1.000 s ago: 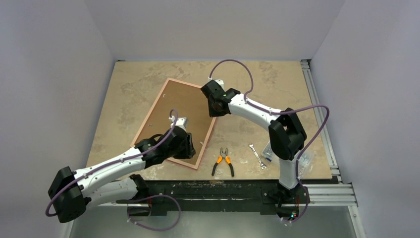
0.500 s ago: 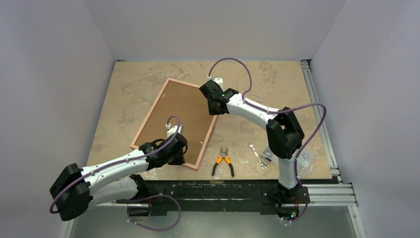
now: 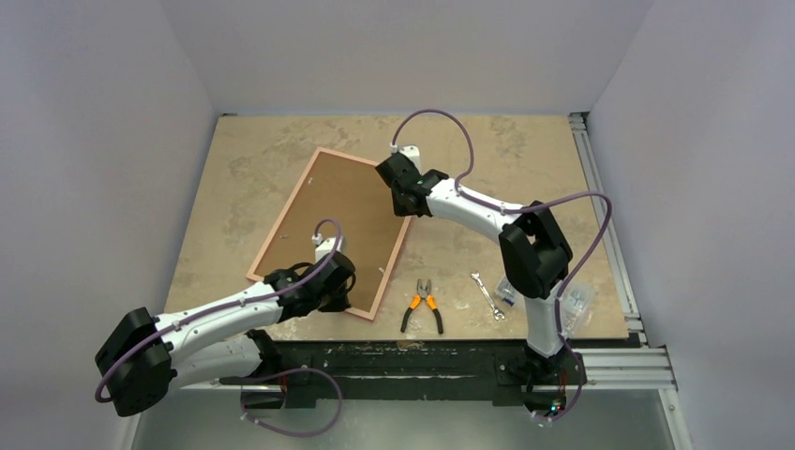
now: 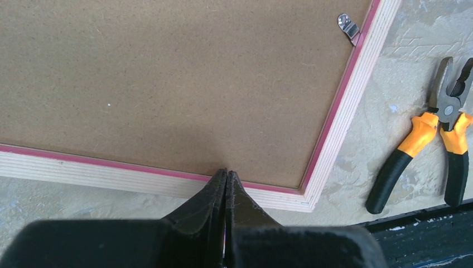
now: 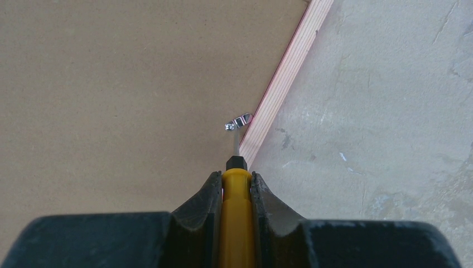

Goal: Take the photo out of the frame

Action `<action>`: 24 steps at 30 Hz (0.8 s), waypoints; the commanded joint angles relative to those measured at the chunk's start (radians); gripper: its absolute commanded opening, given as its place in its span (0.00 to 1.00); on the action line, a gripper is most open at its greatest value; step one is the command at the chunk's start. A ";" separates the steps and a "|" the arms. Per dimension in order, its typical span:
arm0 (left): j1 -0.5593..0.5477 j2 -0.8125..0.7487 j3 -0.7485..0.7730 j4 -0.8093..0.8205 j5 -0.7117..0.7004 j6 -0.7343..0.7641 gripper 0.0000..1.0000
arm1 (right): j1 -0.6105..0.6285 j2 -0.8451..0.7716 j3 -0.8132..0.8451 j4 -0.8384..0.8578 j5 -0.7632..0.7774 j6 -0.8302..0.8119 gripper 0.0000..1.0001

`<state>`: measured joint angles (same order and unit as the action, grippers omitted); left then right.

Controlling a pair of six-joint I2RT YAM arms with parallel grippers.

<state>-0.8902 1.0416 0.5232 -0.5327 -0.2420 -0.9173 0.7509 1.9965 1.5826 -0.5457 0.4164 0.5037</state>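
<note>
- Pressed together and empty, the left claw [image 4: 225, 177] has its tips over the frame's [image 4: 346, 106] pale border, on the side facing the near edge of the surface [image 3: 244, 159]. I cannot tell whether it touches. Pressing down there would probably stop the frame sliding while the other arm works.
- The frame lies face down and skewed, left of the surface's middle, with its brown backing board upward. The photo is not visible; presumably it sits beneath that board.
- The right claw [image 5: 237, 177] pinches a yellow-handled screwdriver [image 5: 236, 223], whose blade tip meets a small metal clip [image 5: 239, 121] on the border facing the surface's right edge.
- The step in hand looks like swinging this clip off the border. The blade should stay low against the clip's free end and push sideways gently, so it neither skids off nor gouges the board.
- A second clip [image 4: 348, 27] on the same border, nearer the near edge, likely needs the same treatment.
- Pliers [image 3: 423, 305] and a wrench [image 3: 487, 294] lie by the near edge, right of the frame and apart from it.
</note>
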 commanded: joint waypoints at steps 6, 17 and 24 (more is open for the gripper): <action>0.004 -0.004 -0.018 -0.015 -0.009 -0.011 0.00 | -0.004 -0.019 -0.055 0.053 0.047 0.009 0.00; 0.005 -0.008 -0.017 -0.021 -0.006 -0.006 0.00 | -0.009 -0.024 -0.098 0.137 0.068 -0.031 0.00; 0.005 -0.010 -0.016 -0.024 -0.006 0.001 0.00 | -0.021 -0.091 -0.224 0.379 -0.015 -0.144 0.00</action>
<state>-0.8902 1.0412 0.5190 -0.5285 -0.2440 -0.9237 0.7551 1.9251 1.4086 -0.3191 0.4248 0.4454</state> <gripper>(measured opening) 0.002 0.151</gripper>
